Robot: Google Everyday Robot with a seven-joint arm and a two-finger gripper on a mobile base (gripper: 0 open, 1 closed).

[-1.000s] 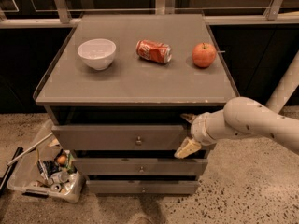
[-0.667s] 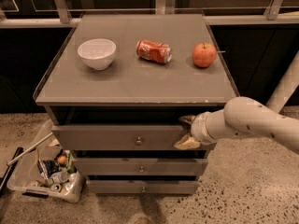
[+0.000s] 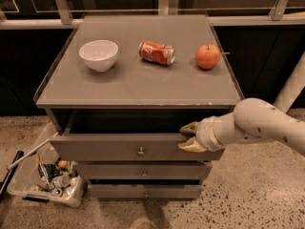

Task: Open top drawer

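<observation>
The top drawer (image 3: pixel 105 148) is the widest grey front of the cabinet, with a small round metal knob (image 3: pixel 140 151). It stands partly pulled out, with a dark gap showing above its front. My gripper (image 3: pixel 189 137) is at the right end of the drawer's upper edge. One finger (image 3: pixel 189 127) is behind the front and the other (image 3: pixel 191 146) is before it, so the jaws clamp the edge. The white arm (image 3: pixel 267 125) comes in from the right.
Two slimmer drawers, the middle (image 3: pixel 114 171) and the bottom (image 3: pixel 114 191), sit below it. On the cabinet top (image 3: pixel 138 82) are a white bowl (image 3: pixel 98 54), a red can (image 3: pixel 157 52) on its side and an apple (image 3: pixel 208 56). A bin of rubbish (image 3: pixel 47 180) stands on the floor at left.
The lower finger has come up against the drawer front, narrowing the jaws on its edge. The top drawer has slid out a little towards the camera.
</observation>
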